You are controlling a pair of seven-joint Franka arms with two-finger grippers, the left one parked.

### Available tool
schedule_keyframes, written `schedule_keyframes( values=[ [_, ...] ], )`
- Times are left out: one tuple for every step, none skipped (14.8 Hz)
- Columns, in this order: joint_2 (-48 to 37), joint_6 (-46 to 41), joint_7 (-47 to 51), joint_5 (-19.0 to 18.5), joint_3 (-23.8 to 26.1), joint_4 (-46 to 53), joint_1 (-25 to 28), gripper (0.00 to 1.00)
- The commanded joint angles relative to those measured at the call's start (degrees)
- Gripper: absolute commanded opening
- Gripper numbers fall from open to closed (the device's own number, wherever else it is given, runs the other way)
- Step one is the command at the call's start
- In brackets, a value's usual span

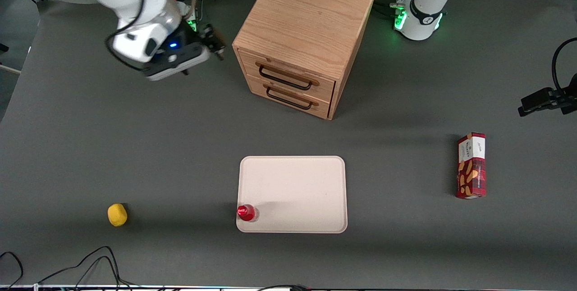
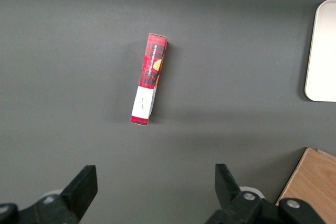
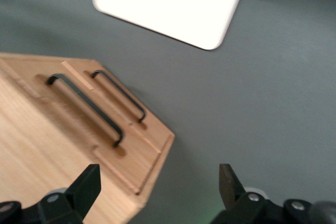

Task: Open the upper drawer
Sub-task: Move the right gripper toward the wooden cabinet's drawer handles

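Gripper [image 1: 215,44] hangs beside cabinet [image 1: 306,16], fingers spread wide, holding nothing; upper drawer [image 1: 288,71] sits closed, black handle [image 3: 86,108] untouched, approach pending.

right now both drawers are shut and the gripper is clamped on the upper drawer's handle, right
Not quite. Both drawers are shut, but the gripper is open and holds nothing; the front view shows it in the air beside the cabinet, apart from the upper drawer handle.

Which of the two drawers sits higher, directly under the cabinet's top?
The light-oak upper drawer, whose black handle sits above the lower drawer's. Both look shut; the open claw hangs beside the cabinet.
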Motion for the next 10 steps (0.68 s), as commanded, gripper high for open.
schedule_keyframes(
  values=[
    [8.7,-1.1,-4.7,-3.5,0.1,10.3,4.6,1.00],
    [10.7,-1.2,-7.4,-5.2,0.6,12.5,6.5,1.00],
    [12.0,-1.1,-9.2,-5.4,0.7,13.7,7.5,1.00],
    [12.9,-0.6,-11.9,-5.2,0.9,14.0,7.6,1.00],
    [13.9,-0.4,-16.2,-4.8,2.0,14.2,7.6,1.00],
    [14.9,-0.3,-19.8,-4.8,2.9,14.6,7.6,1.00],
    [15.9,-0.3,-21.8,-4.7,3.1,14.8,7.6,1.00],
    [16.7,-0.3,-23.9,-4.7,3.6,14.8,7.6,1.00],
    [17.2,-0.3,-27.2,-4.7,3.7,14.7,7.4,1.00],
    [17.4,-0.3,-30.1,-4.6,3.7,14.6,7.3,1.00]
  ],
)
